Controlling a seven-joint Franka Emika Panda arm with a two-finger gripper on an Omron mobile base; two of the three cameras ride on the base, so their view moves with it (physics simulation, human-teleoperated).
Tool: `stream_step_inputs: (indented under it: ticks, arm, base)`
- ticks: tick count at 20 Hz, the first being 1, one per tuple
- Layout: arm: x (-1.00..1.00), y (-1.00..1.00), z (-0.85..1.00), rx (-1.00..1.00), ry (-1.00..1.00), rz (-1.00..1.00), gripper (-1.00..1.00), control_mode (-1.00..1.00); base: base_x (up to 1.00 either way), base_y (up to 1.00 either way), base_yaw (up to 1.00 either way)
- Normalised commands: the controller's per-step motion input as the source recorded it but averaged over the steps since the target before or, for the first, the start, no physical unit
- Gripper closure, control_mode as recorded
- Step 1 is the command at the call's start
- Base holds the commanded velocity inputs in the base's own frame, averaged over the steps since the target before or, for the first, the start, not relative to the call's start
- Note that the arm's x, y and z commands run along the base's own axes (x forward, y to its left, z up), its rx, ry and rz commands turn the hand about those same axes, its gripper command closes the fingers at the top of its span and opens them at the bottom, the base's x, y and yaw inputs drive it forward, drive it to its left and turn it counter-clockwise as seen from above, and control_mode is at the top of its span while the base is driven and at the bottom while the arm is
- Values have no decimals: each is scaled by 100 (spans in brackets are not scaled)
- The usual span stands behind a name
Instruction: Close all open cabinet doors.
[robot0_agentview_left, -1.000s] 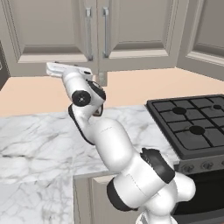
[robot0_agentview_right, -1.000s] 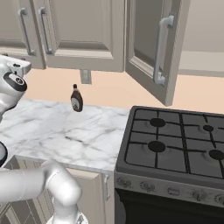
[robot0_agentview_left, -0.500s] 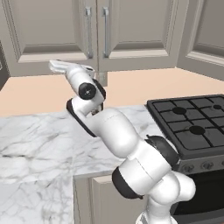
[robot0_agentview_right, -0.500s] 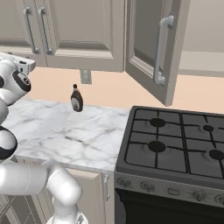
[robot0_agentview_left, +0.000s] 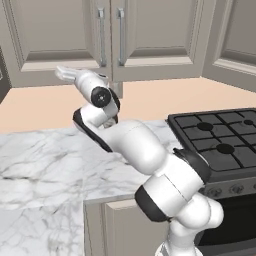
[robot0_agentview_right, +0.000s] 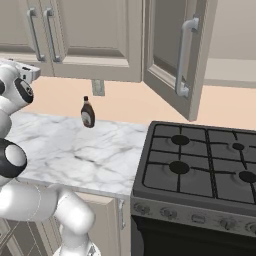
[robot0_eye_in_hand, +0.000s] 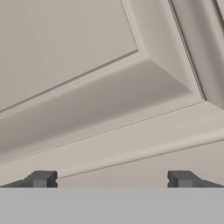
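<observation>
One tall taupe-grey cabinet door (robot0_agentview_right: 172, 55) stands swung out over the stove, its silver bar handle (robot0_agentview_right: 184, 55) at its free edge; in the left base view it is the angled panel (robot0_agentview_left: 230, 40) at the right. A pair of closed doors (robot0_agentview_left: 60, 30) with bar handles (robot0_agentview_left: 101, 35) fills the upper left. My gripper (robot0_eye_in_hand: 111, 179) is open, with nothing between its fingertips (robot0_eye_in_hand: 41, 178). It faces the bottom rail and recessed-panel corner of the left closed door at close range. The white hand (robot0_agentview_left: 65, 74) sits just under that door, far left of the open one.
A dark sauce bottle (robot0_agentview_right: 87, 112) stands against the wall on the marble counter (robot0_agentview_right: 75, 150). The black gas stove (robot0_agentview_right: 200, 165) lies under the open door. A wall outlet (robot0_agentview_right: 98, 87) is above the bottle. Beige base-cabinet fronts (robot0_agentview_right: 105, 220) run below the counter.
The hand has stayed near the left door's lower edge, rising slightly. The elbow and lower arm links have swung round, bulking toward the right of the left base view. The left door of the pair has swung slightly, from a little ajar to shut; the other doors have not moved.
</observation>
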Motion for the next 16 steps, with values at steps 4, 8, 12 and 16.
stream_step_inputs:
  ticks: [4, 8, 12, 16]
  arm:
    - [3, 0, 0, 0, 8, 2, -100, -100]
    - [-2, 0, 0, 0, 7, 1, -100, -100]
    - [-15, 0, 0, 0, 3, 1, -100, -100]
    - [-22, 0, 0, -3, 1, 0, -100, -100]
  base:
    - [0, 0, 0]
    - [0, 0, 0]
    - [0, 0, 0]
    - [0, 0, 0]
